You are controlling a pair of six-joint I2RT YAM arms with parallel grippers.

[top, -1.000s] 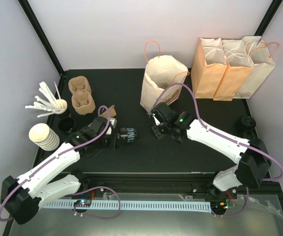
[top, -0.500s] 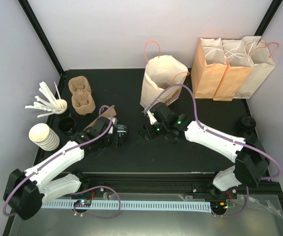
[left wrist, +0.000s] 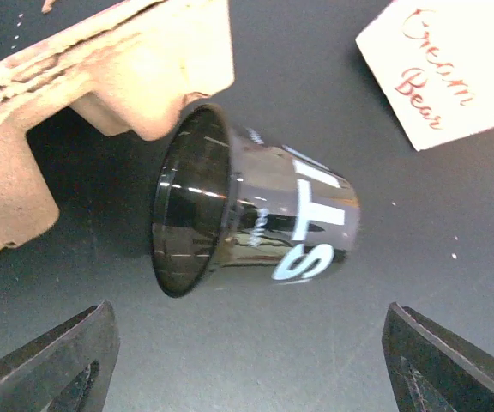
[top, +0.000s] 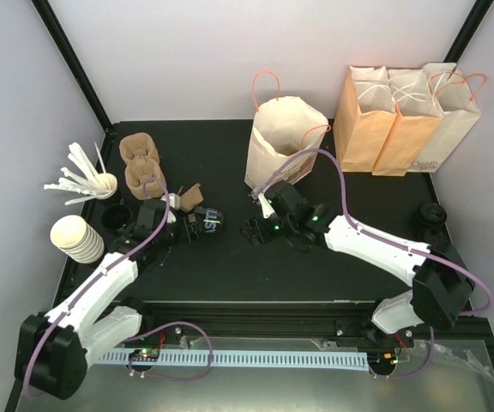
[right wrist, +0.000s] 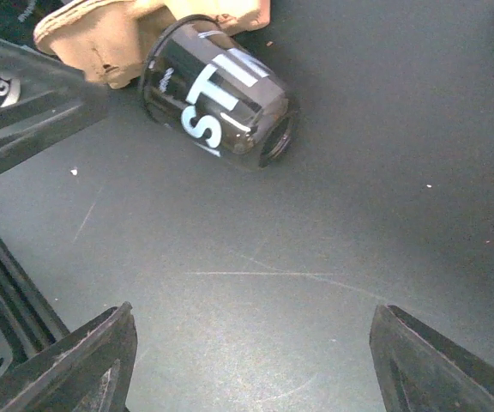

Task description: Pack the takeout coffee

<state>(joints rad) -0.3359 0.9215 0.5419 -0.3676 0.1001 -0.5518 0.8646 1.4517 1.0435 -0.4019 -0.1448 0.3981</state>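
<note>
Just ahead of the left gripper (left wrist: pixel 247 365), the small black cup with white lettering (left wrist: pixel 256 219) is smooth and glossy, catching highlights. Beyond it, the brown moulded-pulp cup carrier (left wrist: pixel 101 77) is rough, fibrous and matt. The black tabletop (left wrist: pixel 316 112) is matt, finely scratched and speckled. The gripper's black fingers (left wrist: pixel 54 360) look like dull plastic.

Soft, even light from above leaves faint shadows on the matte black table (top: pixel 230 266), small white glints streak the glossy cup (left wrist: pixel 256 227), and both wrist views blur at their lower corners.
</note>
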